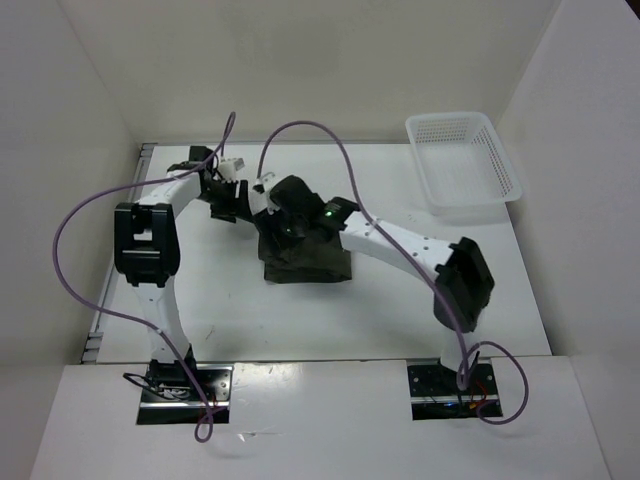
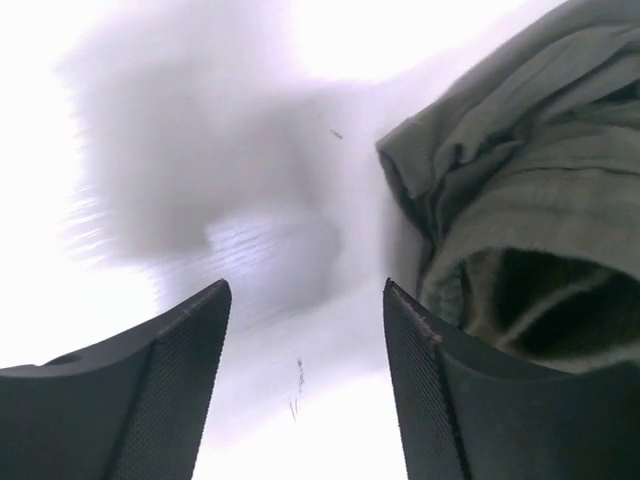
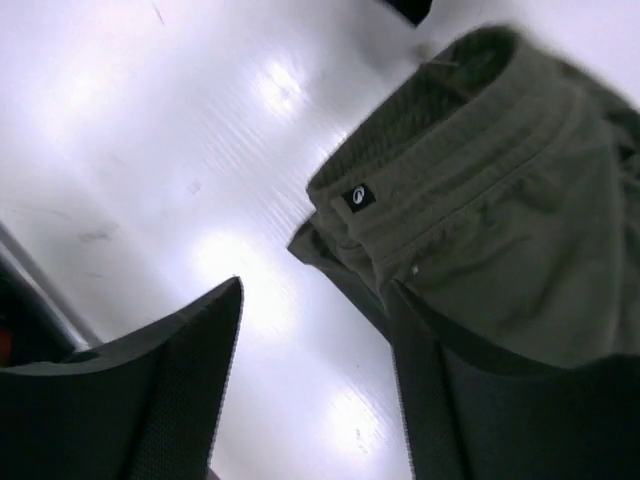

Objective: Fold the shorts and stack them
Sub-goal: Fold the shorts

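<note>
The dark olive-green shorts [image 1: 310, 262] lie as a folded bundle in the middle of the table. My left gripper [image 1: 250, 198] is at the bundle's far left corner. In the left wrist view it [image 2: 306, 290] is open with bare table between the fingers, and the shorts [image 2: 540, 190] lie just to the right of the right finger [image 2: 430, 400]. My right gripper [image 1: 292, 210] hovers over the bundle's far edge. In the right wrist view it [image 3: 316, 288] is open and empty, with the gathered waistband and its small black label [image 3: 480, 200] beside the right finger [image 3: 450, 400].
A white plastic lattice basket [image 1: 497, 160] stands at the far right corner of the table. White walls close in the table at the left, back and right. Purple cables loop above both arms.
</note>
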